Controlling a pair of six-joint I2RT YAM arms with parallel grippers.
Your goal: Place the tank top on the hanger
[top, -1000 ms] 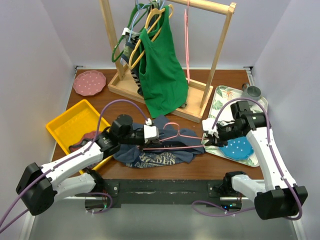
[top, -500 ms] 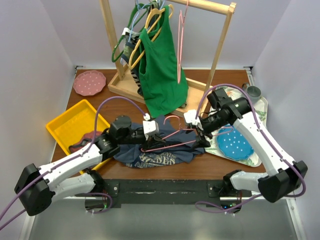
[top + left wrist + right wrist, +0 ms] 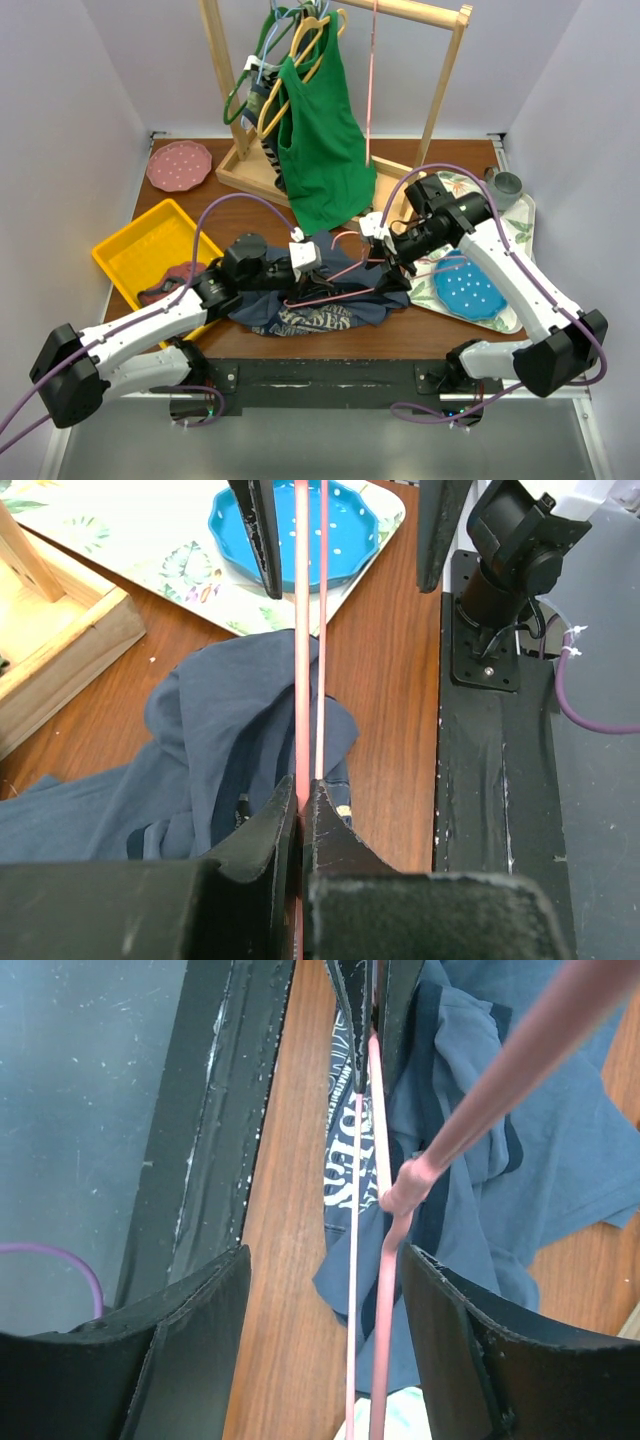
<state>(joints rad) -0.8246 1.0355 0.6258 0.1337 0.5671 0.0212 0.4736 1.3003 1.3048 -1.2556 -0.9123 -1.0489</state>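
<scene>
Jaws of our left gripper (image 3: 300,795) are clamped tight on the pink wire hanger (image 3: 300,660), which we see held just above the navy tank top (image 3: 310,318) lying crumpled on the wooden table (image 3: 410,330); our right gripper (image 3: 392,262) stands open, fingers apart on either side of the hanger's wires

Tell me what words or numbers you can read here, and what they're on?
Pale grey lettering on the crumpled dark navy fabric tank top: too creased and blurred to read in any view.
No other words, numbers or signs show.
</scene>
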